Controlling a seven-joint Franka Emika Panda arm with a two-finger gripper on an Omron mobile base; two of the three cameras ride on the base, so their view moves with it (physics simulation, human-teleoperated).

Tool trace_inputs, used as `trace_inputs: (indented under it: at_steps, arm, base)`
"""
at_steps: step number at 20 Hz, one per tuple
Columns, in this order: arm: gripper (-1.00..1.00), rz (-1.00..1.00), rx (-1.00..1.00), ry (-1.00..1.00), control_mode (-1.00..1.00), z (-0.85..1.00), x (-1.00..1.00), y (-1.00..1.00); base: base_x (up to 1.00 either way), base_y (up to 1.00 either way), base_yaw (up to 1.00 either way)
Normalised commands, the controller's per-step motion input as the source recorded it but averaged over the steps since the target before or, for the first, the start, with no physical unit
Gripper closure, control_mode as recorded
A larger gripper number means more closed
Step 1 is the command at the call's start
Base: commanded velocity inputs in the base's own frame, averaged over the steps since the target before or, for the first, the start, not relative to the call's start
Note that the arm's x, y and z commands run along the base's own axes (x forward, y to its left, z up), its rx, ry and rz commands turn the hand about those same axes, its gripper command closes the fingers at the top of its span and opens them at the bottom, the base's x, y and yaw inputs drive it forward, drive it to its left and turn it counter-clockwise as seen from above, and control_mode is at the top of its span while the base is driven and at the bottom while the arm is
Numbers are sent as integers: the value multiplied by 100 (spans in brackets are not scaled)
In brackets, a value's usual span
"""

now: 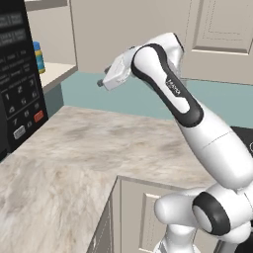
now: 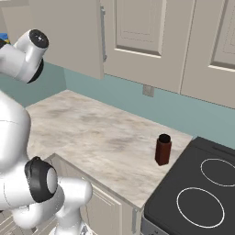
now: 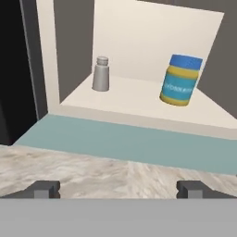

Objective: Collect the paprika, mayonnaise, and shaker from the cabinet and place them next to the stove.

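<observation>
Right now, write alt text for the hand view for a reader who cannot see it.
An open beige cabinet holds a small grey shaker on the left and a blue-lidded mayonnaise jar on the right. The open gripper hovers over the marble counter in front.

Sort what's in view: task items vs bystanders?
Task items: paprika on the counter beside the stove; mayonnaise and shaker on the cabinet shelf; open gripper facing them.

Bystanders: microwave, panelled cabinet doors, wall outlet.
</observation>
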Motion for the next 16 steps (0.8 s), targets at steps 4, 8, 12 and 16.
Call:
trace_inputs:
  at_steps: [4,8,12,16]
  arm:
    - [-100,0,7,8,-100,0,31,-20]
    - [-100,0,6,12,-100,4,50,-5]
    - [-100,0,4,12,-100,16,58,0]
    - [-100,0,2,10,-100,21,54,0]
  base:
    - [0,0,0]
    - [0,0,0]
    - [0,0,0]
    - [0,0,0]
